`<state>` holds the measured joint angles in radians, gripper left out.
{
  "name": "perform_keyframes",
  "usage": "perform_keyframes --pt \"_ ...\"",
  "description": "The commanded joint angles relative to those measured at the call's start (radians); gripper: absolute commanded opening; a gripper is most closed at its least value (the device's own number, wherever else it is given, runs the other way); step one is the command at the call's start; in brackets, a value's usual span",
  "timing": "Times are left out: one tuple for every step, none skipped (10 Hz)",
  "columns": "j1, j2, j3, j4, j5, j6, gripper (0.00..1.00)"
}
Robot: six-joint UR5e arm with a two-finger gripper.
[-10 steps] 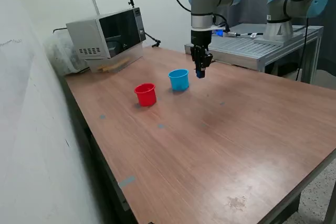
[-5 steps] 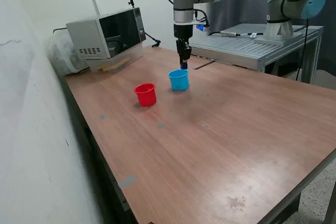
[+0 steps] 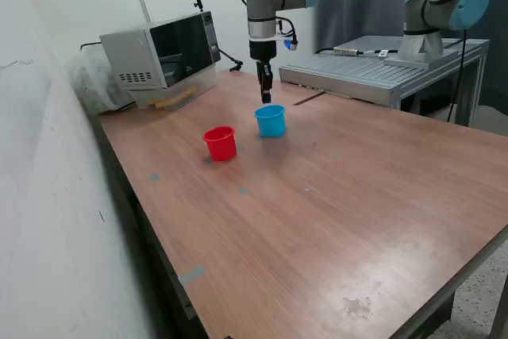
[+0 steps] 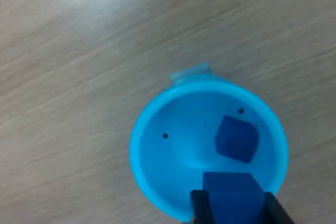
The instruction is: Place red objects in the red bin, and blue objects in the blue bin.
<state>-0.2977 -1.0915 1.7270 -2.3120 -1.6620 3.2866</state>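
Now a big wooden table (image 3: 333,220) is seen, with a microwave (image 3: 163,52) at its far corner and two little cups near each other, the red cup (image 3: 220,142) on the exterior view's left and the blue cup (image 3: 271,120) on the exterior view's right. Just above the blue cup, the gripper (image 3: 265,98) is held pointing down, and a dark blue cube (image 4: 234,199) is pinched tight between its two fingers (image 4: 199,209). Inside the blue cup (image 4: 157,150), another dark blue cube (image 4: 237,139) is seen lying on the bottom.
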Motion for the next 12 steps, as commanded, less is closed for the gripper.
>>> perform_keyframes --pt "-0.017 0.015 -0.001 0.002 -0.001 -0.001 0.00" --pt "-0.018 0.027 0.000 0.002 -0.001 -0.001 0.00" --pt "-0.024 0.028 0.003 0.002 -0.001 -0.001 0.00" --pt "-0.029 0.028 0.003 0.003 -0.001 -0.001 0.00" --pt "-0.029 0.028 0.003 0.009 -0.001 -0.001 1.00" --pt "-0.029 0.028 0.006 0.009 -0.001 -0.001 1.00" --pt "-0.026 0.027 0.008 0.009 -0.001 -0.001 1.00" --pt "-0.021 0.027 0.011 0.008 -0.002 -0.001 1.00" --pt "-0.020 0.022 0.014 0.009 -0.002 -0.001 1.00" --pt "-0.020 0.001 0.026 0.011 -0.001 -0.002 1.00" --pt "-0.021 -0.051 0.052 0.013 -0.002 -0.018 1.00" --pt "-0.020 -0.100 0.060 0.037 -0.002 -0.042 1.00"
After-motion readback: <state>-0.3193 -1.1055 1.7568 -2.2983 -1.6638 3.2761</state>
